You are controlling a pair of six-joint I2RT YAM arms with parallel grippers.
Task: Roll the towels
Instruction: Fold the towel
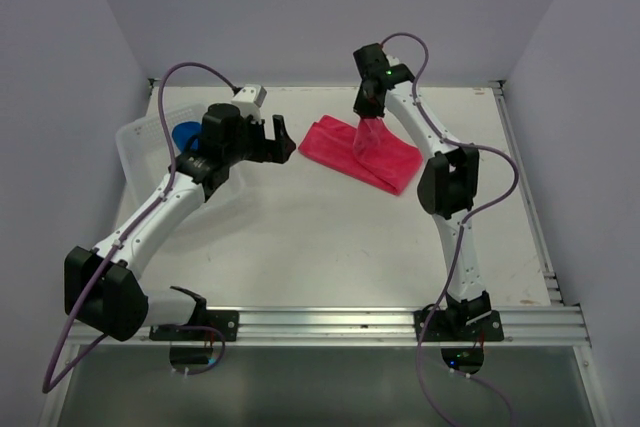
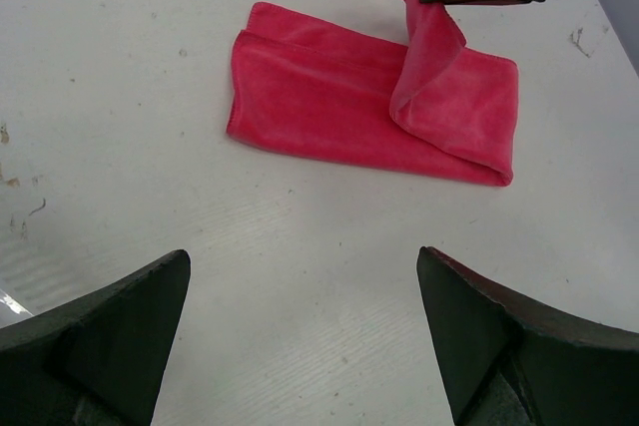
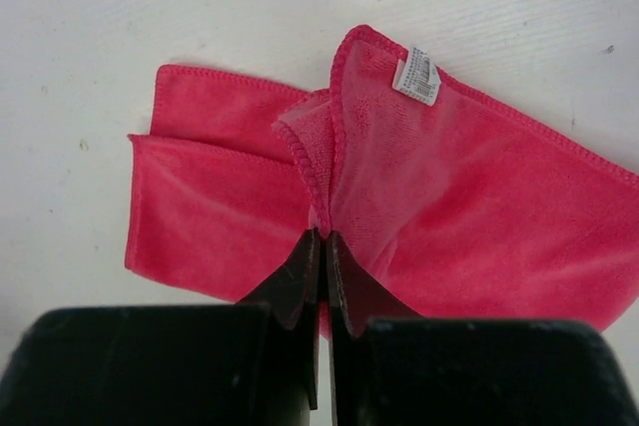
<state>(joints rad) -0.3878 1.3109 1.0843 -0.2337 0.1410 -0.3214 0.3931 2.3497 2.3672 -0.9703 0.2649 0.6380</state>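
- The pink-red towel [image 1: 332, 142] lies folded flat on the table [image 1: 320, 237], toward the far side in front of the right arm. One corner is pulled up off the rest.
- The right gripper [image 3: 321, 238] has its fingers pressed together on that lifted corner, pinching the hemmed edge. The cloth hangs from it in a soft tent, with a white label [image 3: 417, 75] showing on the raised layer.
- The left gripper [image 2: 303, 258] hovers near the towel's left end, fingers spread wide, touching nothing.
- The blue towel [image 1: 185, 135] sits in the white basket [image 1: 135, 147] at the table's left, partly hidden behind the left arm.
- The cloth looks light, limp and slightly fuzzy. It drapes rather than holding a shape, so a pinch probably lifts only one layer while the layers beneath stay put or slide.
- I'd judge the stitched hem, at a corner or along a short end, the best place to take hold. Rolling likely wants both ends of that edge held so the roll starts even.
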